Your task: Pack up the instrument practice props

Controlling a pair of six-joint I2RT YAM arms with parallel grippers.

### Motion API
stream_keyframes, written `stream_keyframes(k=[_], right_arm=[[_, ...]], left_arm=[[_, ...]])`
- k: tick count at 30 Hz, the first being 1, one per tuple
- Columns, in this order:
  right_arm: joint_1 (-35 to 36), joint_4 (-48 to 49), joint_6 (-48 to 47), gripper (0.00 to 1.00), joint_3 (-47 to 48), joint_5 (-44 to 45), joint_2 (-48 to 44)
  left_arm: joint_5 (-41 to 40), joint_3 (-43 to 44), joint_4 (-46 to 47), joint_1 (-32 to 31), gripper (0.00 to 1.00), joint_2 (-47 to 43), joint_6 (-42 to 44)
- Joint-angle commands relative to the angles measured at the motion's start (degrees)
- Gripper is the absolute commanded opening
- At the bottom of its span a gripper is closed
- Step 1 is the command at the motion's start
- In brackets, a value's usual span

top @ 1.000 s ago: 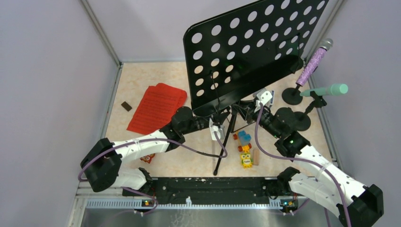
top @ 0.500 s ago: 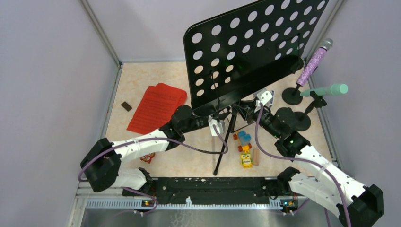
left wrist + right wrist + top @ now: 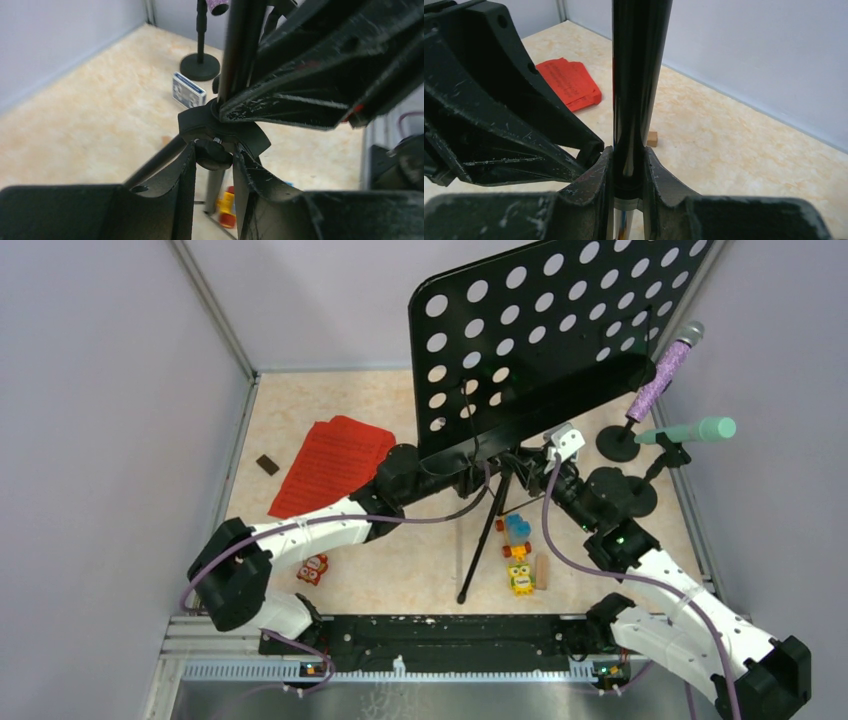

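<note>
While both my grippers sit on the stand's stem, its long axis runs upright through the jaws.

My right gripper (image 3: 629, 159) has its jaws pressed against either side of the pole (image 3: 639, 75), which passes straight up between them. My left gripper (image 3: 214, 149) has its jaws closed about the small knob (image 3: 214, 157) under the hub (image 3: 200, 122), with the pole rising just above them. The two grippers meet the pole from opposite sides, close together, so neither is the nearer. Above the jaws the rack (image 3: 560, 330) leans tilted; below them the legs (image 3: 478, 540) splay to the floor. I judge that my left must turn the knob while my right steadies the pole, or the stand may tip. Beyond the pole from my right jaws lie the pages (image 3: 569, 82); beyond it from my left stands a mic holder (image 3: 200, 65).
</note>
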Motion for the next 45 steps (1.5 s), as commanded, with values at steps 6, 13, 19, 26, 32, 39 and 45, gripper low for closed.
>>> stream_keyframes(k=[6,13,19,26,32,39,45], right_arm=[[1.4,-2.91,-1.87,0.0,-0.21,-6.81,0.77],[1.42,-3.05,-1.9,0.0,-0.38,-6.98,0.76],[1.45,-3.01,-2.04,0.0,-0.47,-6.96,0.73],[1.45,-2.99,-1.9,0.0,-0.47,-7.08,0.66],[1.49,-2.82,-1.77,0.0,-0.64,-7.22,0.61],[1.44,-2.23,-1.52,0.0,-0.88,-7.46,0.6],[1.41,-2.2,-1.6,0.0,-0.91,-7.48,0.6]], left_arm=[[5.87,1.7,-13.83,4.93,0.0,5.81,-44.05],[13.43,-7.65,0.42,7.02,0.0,9.74,-73.38],[12.38,-14.3,11.0,7.08,0.0,10.1,-88.14],[11.54,-8.56,5.46,7.52,0.65,6.7,-77.36],[8.32,-4.34,-3.51,8.4,0.87,-0.3,-62.06],[-5.05,-8.48,-10.23,8.29,0.99,-14.93,-42.05],[-0.88,-16.7,3.09,8.31,0.99,-21.6,-18.68]])
